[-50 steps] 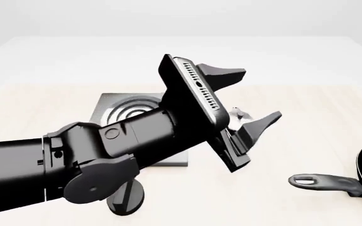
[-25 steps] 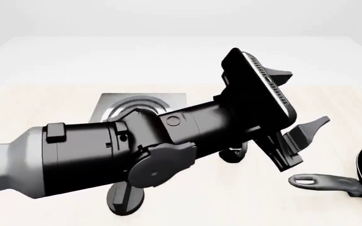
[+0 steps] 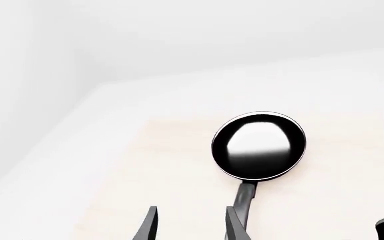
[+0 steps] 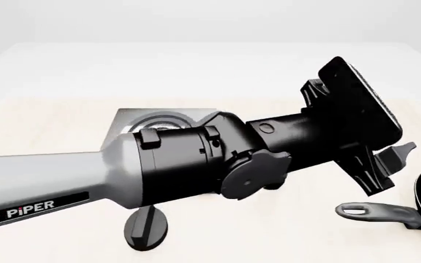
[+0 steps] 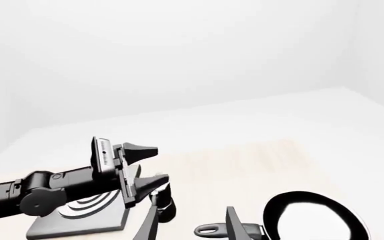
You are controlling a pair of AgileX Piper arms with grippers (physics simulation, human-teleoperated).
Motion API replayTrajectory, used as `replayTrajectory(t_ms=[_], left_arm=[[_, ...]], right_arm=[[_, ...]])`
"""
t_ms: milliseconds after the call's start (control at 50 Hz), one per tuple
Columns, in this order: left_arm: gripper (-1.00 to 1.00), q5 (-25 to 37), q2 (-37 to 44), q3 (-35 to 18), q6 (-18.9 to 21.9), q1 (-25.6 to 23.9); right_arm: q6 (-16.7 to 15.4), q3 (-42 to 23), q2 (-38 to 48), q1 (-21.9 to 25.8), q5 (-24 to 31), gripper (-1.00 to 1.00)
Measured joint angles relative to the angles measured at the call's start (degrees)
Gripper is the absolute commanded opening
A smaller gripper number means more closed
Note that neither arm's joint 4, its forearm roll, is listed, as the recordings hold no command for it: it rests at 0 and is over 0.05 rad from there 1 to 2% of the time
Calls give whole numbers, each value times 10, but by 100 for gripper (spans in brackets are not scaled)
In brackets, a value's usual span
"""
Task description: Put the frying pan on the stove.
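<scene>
1. pan-wise: the round black frying pan [image 3: 259, 145] with glossy black inside lies at the table's right, handle pointing left toward the arms, well apart from the flat grey square stove [image 5: 85, 216].
2. left gripper [image 4: 393, 164] hangs spread and empty just above-left of the handle's holed end; right gripper [image 5: 190, 222] is also spread, empty.
3. pan's inside holds nothing; stove's ringed burner is bare.
</scene>
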Motion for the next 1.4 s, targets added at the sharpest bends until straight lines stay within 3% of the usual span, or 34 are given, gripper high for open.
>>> replayTrajectory(t_ms=[320, 660, 1400], left_arm=[[100, 70, 67, -93, 20, -3], [100, 121, 120, -153, 39, -16], [100, 141, 193, -184, 44, -47]], right_arm=[[2, 1, 0, 0, 0, 100], [6, 1, 0, 0, 0, 100], [16, 2, 0, -1, 0, 100]])
